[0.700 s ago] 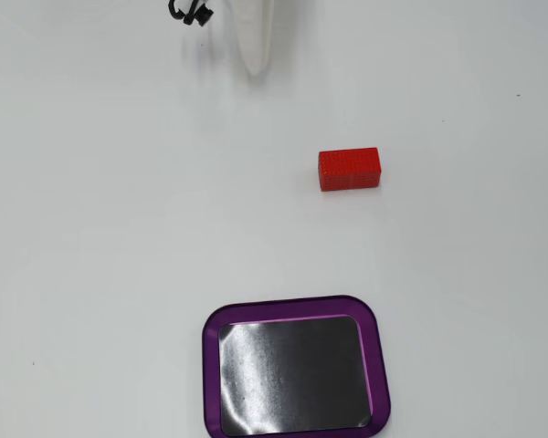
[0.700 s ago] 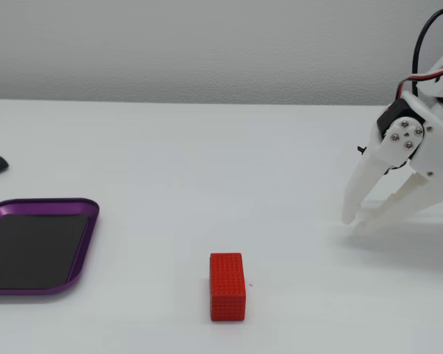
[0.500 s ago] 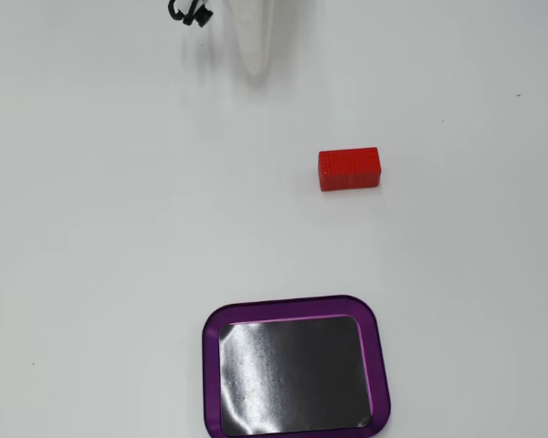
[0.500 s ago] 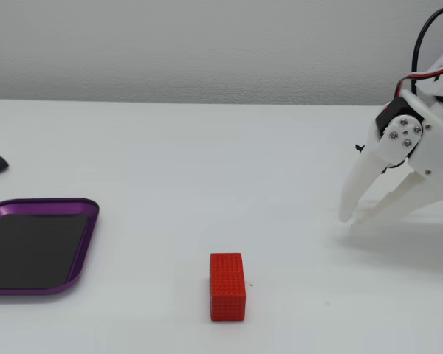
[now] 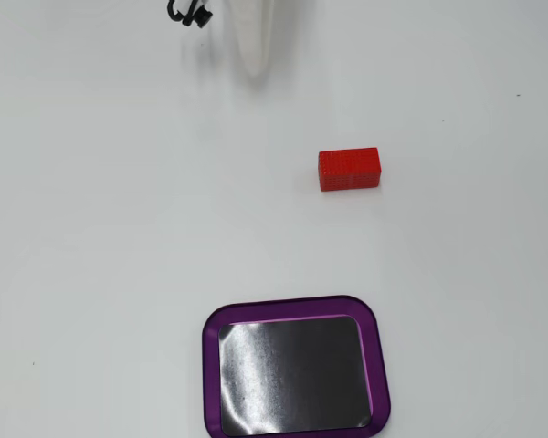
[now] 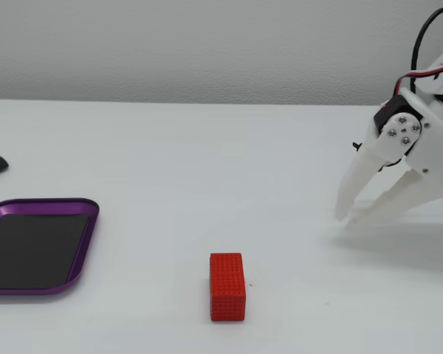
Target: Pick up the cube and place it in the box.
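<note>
So the cube [image 6: 227, 286] sits alone on the bare white table [image 6: 170, 162], nobody touching it, lying flat on one long face. In the side-on fixed view it is near the camera, a little right of centre, its long side running away from us; in the fixed view from above it lies right of centre [image 5: 349, 169] with its long side across the picture.

Over on the left of the side-on view is the box [image 6: 37, 247], purple rim, glossy black floor, nothing in it, well apart from the cube. From above it sits at the near edge [image 5: 295, 367], partly cut off by the frame.

And the gripper [image 6: 348, 217] is at the far right, tips angled down and left, close above the table, fingers [image 6: 354, 184] parted only narrowly, holding nothing. From above only a pale blurred shape [image 5: 256, 36] shows at the top edge.

My read: nothing has begun, the arm looks parked clear so the cube stays open to approach. The cube's narrow width suits the jaws best, so the wrist likely wants lining up across it, and those fingers need spreading wider first
</note>
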